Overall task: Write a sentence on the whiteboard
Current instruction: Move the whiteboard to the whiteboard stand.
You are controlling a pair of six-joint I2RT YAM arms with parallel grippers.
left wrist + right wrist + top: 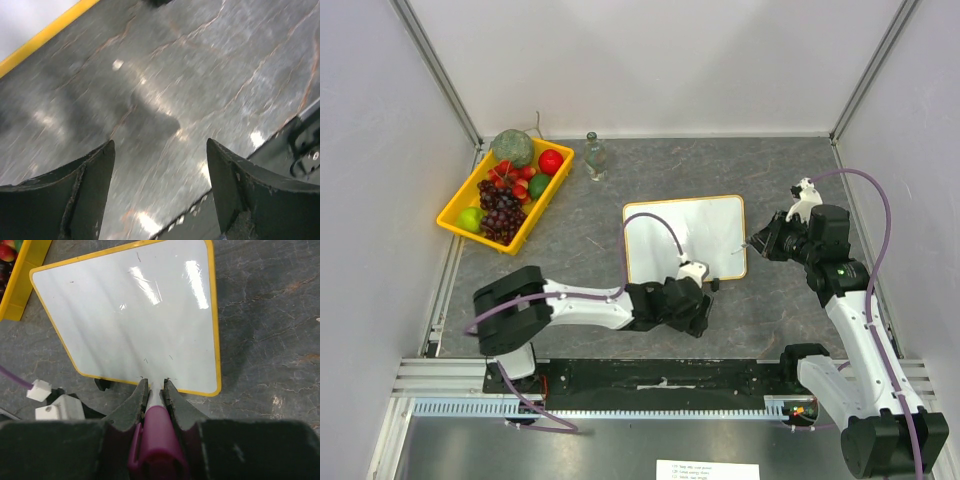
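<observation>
Whiteboard point(685, 235) lies flat mid-desk, angled, its black clip feet on the edge nearest the arm bases. Its surface is blank apart from a few tiny specks, so no sentence is written and all the writing is left to do.

Right claw point(757, 243) is closed on a purple marker point(157, 430), at the board's right edge with the tip aimed at the board. The tip isn't touching it. Left claw point(698, 305) is open and empty, low over the desk point(790, 180) just beside the board's near edge.

- **Top view only:** both arms, the whole yellow fruit tray point(455, 215) and a small bottle point(595, 157) far left, well apart from the board.
- **Right wrist only:** the marker's purple body in the grip and the faint specks.
- **Left wrist only:** bare desk between spread fingers point(95, 170), with a strip of yellow frame in the corner, likely the board.
</observation>
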